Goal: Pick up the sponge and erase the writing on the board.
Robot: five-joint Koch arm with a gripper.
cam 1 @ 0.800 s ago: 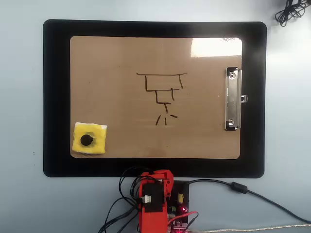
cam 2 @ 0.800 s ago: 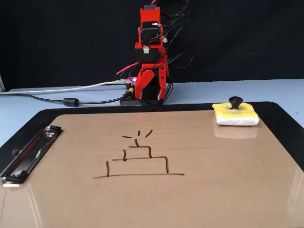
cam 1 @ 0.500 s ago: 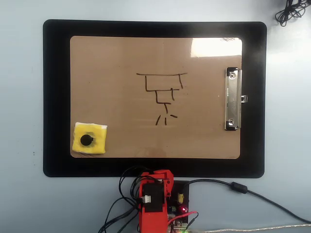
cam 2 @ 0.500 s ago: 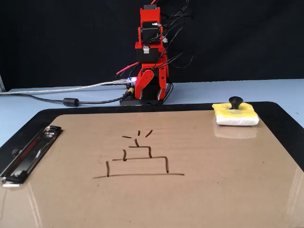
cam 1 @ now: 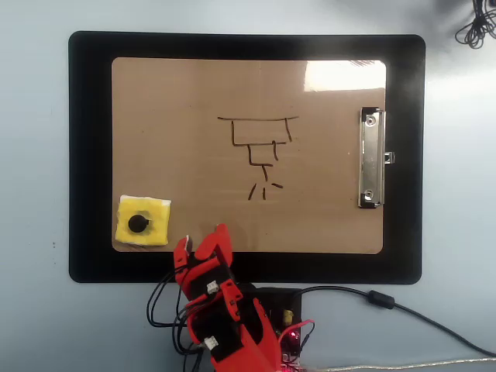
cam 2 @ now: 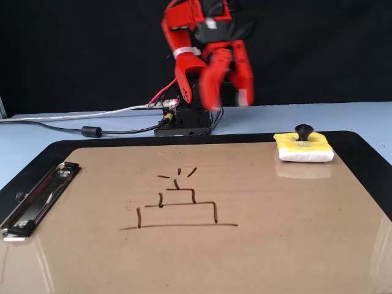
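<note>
My gripper (cam 2: 228, 98) is wide open and empty, so next I must reach left, down to the yellow sponge (cam 2: 303, 147) and grab its black knob (cam 2: 303, 130).

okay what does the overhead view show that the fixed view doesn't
Only the overhead view shows the whole black mat and a tangle of black cord at the top right. Only the fixed view shows the black backdrop and the gap under the raised gripper, whose two fingers stand apart. Both show the sponge, the writing, the board and its metal clip.
</note>
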